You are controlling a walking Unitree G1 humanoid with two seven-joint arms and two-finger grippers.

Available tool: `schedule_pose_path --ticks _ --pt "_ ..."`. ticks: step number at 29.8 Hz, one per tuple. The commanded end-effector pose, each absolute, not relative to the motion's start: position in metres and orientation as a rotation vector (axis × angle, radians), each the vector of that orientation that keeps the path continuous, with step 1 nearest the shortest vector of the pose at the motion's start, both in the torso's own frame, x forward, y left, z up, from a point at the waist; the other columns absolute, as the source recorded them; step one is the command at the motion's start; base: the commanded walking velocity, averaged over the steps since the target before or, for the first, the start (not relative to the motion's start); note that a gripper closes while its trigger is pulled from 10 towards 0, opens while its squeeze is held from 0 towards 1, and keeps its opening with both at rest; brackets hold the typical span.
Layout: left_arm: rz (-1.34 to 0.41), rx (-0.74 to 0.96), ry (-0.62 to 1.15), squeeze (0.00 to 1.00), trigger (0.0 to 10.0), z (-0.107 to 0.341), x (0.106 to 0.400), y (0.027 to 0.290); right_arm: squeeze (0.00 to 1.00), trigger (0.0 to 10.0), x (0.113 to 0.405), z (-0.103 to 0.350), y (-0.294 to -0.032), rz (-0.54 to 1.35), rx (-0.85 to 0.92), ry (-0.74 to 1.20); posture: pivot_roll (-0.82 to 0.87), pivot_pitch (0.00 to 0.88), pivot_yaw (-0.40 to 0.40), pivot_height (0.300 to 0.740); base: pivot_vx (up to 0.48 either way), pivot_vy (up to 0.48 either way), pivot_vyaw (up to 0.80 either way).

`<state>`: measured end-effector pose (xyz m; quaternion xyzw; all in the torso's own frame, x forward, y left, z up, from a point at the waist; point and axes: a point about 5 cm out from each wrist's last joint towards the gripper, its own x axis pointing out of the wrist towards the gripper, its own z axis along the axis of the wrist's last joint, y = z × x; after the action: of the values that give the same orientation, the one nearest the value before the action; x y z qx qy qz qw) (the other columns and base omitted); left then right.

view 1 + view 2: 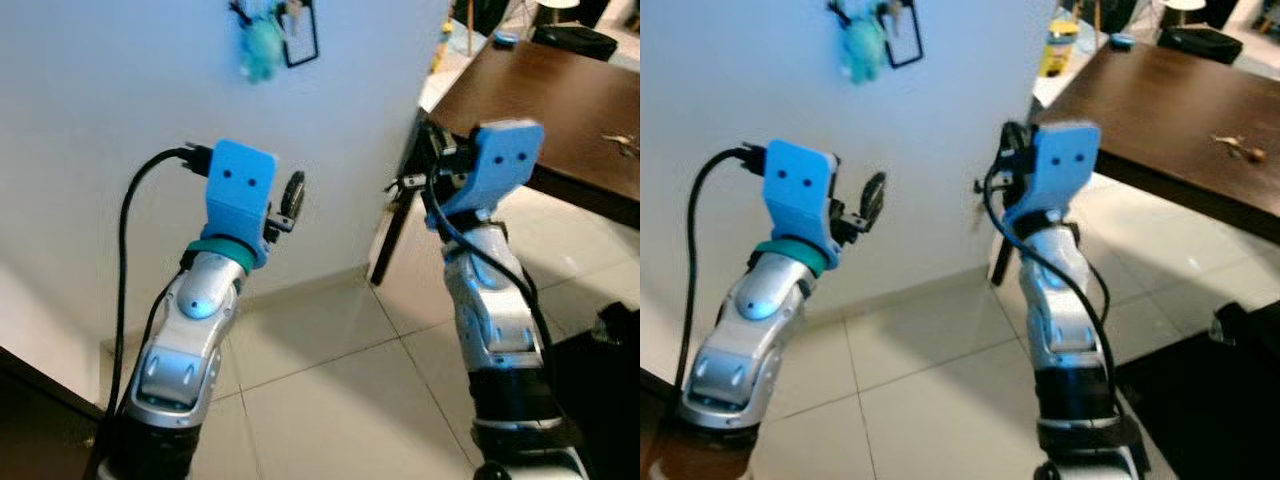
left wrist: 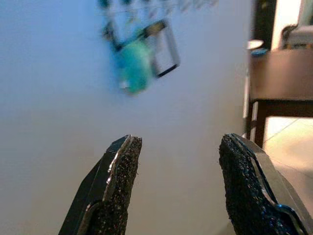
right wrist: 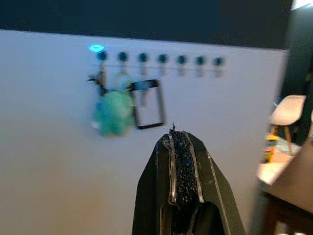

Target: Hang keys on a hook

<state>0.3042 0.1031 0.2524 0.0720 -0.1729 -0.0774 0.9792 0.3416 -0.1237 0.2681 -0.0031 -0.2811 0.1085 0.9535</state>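
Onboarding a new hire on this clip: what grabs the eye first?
First the robot's two raised arms with bright blue wrist housings: the left pincer is open, the right pincer is shut, and both face a white wall. Next, a teal plush keychain and a black-framed tag hanging from a row of hooks high on that wall. A dark wooden table stands to the right.

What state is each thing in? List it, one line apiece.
Left tool: open, holding nothing, pointed at the wall.
Right tool: shut, holding nothing, pointed at the hook rail.
Teal plush keychain: hanging from a hook on the rail.
Black-framed tag: hanging beside the plush.
Hook rail: the other hooks bare.
Keys on the dark table: lying flat, untouched.
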Motion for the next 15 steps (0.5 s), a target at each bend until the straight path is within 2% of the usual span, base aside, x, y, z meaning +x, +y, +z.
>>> schedule_pose_path --ticks 1,15 --pt "-0.147 0.144 -0.345 0.0 10.0 0.2513 0.3045 0.1046 0.0 10.0 0.3412 0.2689 -0.1197 0.24 -0.025 -0.577 -0.05 0.048 0.074 0.74 0.412 0.247 0.0" --pt "-0.132 0.148 -0.354 0.0 10.0 0.2535 0.3042 0.1073 0.0 10.0 0.3406 0.2714 -0.1155 0.274 -0.04 -0.592 -0.05 0.056 0.072 0.74 0.41 0.251 0.0"
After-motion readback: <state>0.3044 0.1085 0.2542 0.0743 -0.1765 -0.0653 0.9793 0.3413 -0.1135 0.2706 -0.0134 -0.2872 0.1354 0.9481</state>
